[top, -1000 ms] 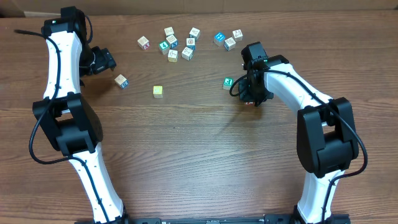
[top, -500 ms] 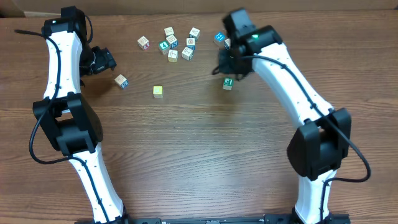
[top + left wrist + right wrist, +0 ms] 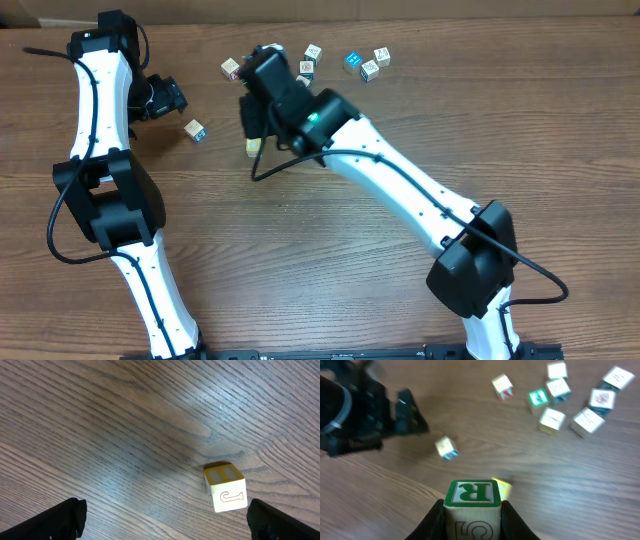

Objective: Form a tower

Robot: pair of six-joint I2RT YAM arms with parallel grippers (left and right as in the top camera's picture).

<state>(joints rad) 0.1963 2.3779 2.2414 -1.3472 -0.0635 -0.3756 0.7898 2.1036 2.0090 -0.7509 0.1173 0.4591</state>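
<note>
1. Table (image 3: pixel 400 300): brown wood, with loose cubes lying along the far side.
2. Far-left group (image 3: pixel 551 420): several single cubes lie close together. In the overhead view the right arm (image 3: pixel 400 180) covers part of this group.
3. Far-right group (image 3: pixel 369 70): three cubes lie well apart from both grippers.
4. J cube (image 3: pixel 194 130): lies alone at the left, just near-right of the left gripper (image 3: pixel 168 98) and apart from it.
5. Left gripper: the jaws are spread wide and hold nothing. In the left wrist view the J cube (image 3: pixel 226 487) sits on the table beyond the fingertips (image 3: pixel 60 517), nearer the right-hand one.
6. Right arm: reaches diagonally from the near right to the far left-centre of the table.
7. Right gripper (image 3: pixel 472 510): the fingers pinch the R cube (image 3: pixel 471 494) on two opposite sides. The green R face is up, and a dark-outlined 5 faces the camera.
8. Yellow cube (image 3: pixel 254 147): lies on the table at the near edge of the right gripper (image 3: pixel 256 125). In the right wrist view it shows just behind the R cube, to its right and partly hidden. Whether the two cubes touch cannot be told.
9. Tower: no stack can be made out. Cubes on the table lie singly, in one layer.
</note>
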